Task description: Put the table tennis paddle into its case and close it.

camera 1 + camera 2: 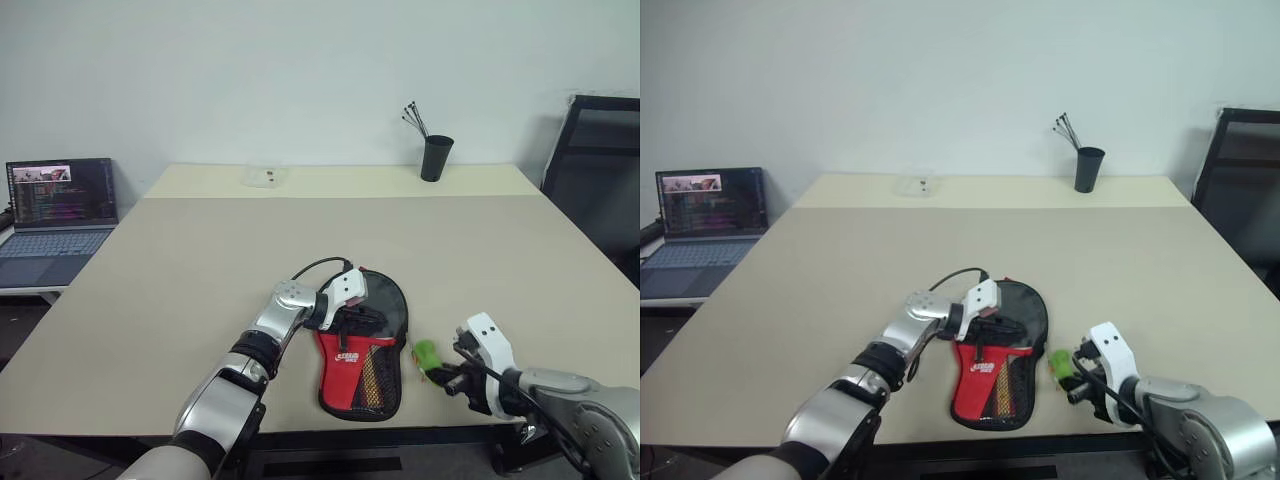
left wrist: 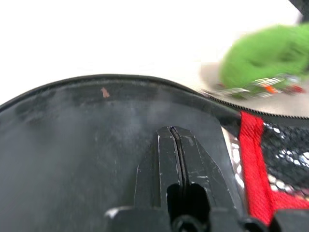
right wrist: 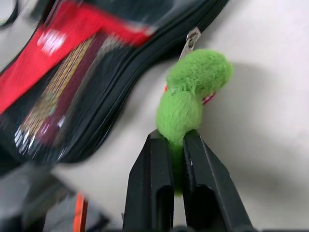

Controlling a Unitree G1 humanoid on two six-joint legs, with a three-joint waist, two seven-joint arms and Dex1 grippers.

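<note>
**Case partly zipped near the table's front edge, green fuzzy tag pinched in my right claw**

Off the table's left edge I see an open laptop (image 1: 60, 215) on a lower surface. On the table (image 1: 200, 270) itself, near the middle of the front edge, lies the case (image 1: 365, 350), flat, its round end away from me and its red logo panel and mesh pocket toward the front edge. Through the mesh I make out red and yellow stripes, so the table tennis paddle (image 3: 53, 99) looks to be inside. My left claw (image 2: 175, 145) rests on the case's black round part with its fingers pressed together, gripping nothing. Just right of the case, my right claw (image 3: 177, 145) is clamped on a small green fuzzy tag (image 3: 190, 94) beside the zip pull (image 3: 192, 37). A black cup (image 1: 436, 157) with sticks stands at the far edge; a dark chair (image 1: 600, 170) sits beyond the far right corner.
</note>
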